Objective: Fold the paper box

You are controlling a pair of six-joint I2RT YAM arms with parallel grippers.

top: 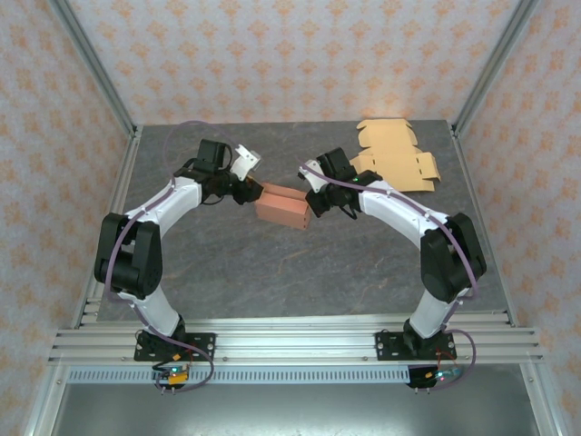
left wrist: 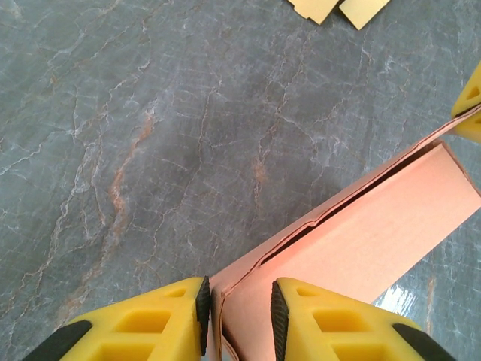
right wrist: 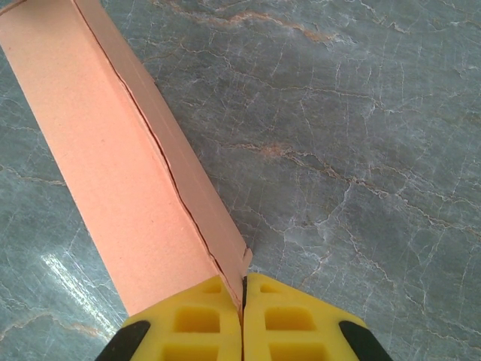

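The salmon-pink oblong cardboard box (top: 283, 207) (left wrist: 361, 233) (right wrist: 113, 165) lies folded up on the grey marbled counter (top: 272, 272) (left wrist: 135, 150) (right wrist: 361, 150), stretched lengthwise between the two sets of jaws, one short end at each.

In the right wrist view the box runs away from the right gripper (top: 310, 194) (right wrist: 243, 301) toward the upper left. A thin side panel, parted from the top face by a dark slit, leads straight down into the seam between the yellow fingers (right wrist: 203, 316). These jaws are pressed together, pinching that thin card edge.

At the opposite end, the left gripper (top: 253, 189) (left wrist: 239, 304) has its jaws partly spread astride the box's corner. One black pad (left wrist: 203, 301) sits just beside the outer edge and the other is over the box's face. Whether the pads actually press the card cannot be told.

Beyond the right jaws, near the counter's far right corner, lie flat tan cardboard blanks (top: 395, 159) (left wrist: 331, 7), well apart from the box.
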